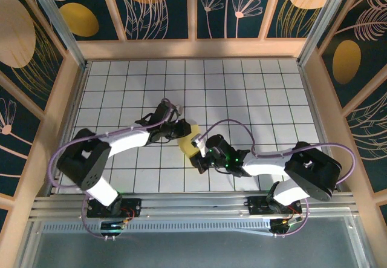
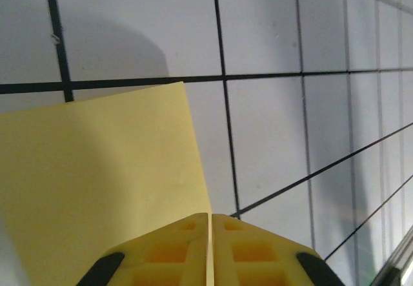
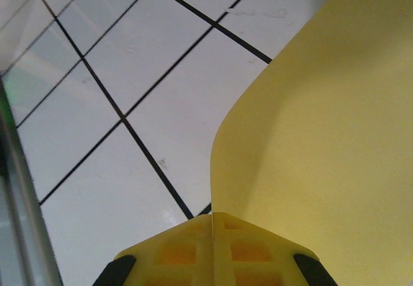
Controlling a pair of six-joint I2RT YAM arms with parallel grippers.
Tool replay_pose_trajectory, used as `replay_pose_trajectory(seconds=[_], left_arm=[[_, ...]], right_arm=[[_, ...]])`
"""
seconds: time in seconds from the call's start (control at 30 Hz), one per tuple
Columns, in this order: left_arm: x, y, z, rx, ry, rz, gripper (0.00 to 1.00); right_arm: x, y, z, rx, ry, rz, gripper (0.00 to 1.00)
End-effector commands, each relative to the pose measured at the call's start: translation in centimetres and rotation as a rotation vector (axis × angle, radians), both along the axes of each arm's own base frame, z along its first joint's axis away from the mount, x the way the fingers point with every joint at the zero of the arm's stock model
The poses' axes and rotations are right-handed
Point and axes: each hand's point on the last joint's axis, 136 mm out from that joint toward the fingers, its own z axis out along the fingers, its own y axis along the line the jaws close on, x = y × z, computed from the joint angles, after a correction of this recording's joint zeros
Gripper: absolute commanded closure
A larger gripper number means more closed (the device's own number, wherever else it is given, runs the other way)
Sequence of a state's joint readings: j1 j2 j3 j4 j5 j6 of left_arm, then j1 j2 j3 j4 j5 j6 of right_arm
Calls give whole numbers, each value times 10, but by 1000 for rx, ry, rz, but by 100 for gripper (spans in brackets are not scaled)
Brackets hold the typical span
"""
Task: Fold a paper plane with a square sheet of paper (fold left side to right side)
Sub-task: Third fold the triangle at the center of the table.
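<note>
In the overhead view you find the sheet of paper (image 1: 189, 136) just below the middle of the frame, on the white tiled table (image 1: 254, 86), partly covered by the two arms that meet over it. Your left gripper (image 2: 211, 224) sits at the bottom centre of its wrist view. Its two yellow fingers are almost closed with the paper's edge in the gap between them. The sheet spreads toward the lower left of that frame, one corner pointing up at a dark grid line. Your right gripper (image 3: 212, 224) is clamped on the paper at the bottom centre of its own view, where the sheet bends in a curve toward the upper right.
</note>
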State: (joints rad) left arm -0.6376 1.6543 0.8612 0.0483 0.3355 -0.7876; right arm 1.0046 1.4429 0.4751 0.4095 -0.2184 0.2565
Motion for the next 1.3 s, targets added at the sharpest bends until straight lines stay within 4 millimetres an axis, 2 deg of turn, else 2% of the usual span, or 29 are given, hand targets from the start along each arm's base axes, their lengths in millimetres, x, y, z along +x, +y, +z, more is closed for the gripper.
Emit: replay_pose_trajectory(seconds=[0.0,0.17,0.3,0.43,1.0,1.27], left_arm=[[-1,-10,-18,24,24,-86,91],[-4,-8,-47,75,72,-104,95],[-9,-4,-61,102,92,-111,100],[-12,2,-72,139,104,-111,100],[-13,0,-76,153,103,-116,100],[-14,-1,-77,156,103,-118,100]], right_arm=[[-5,6,1,50,54,26,100],[-5,6,-4,49,95,32,100],[-4,4,-7,52,120,21,100],[3,0,-12,44,154,-9,100],[38,-15,-26,-36,190,-143,100],[46,-19,-31,-66,198,-166,100]])
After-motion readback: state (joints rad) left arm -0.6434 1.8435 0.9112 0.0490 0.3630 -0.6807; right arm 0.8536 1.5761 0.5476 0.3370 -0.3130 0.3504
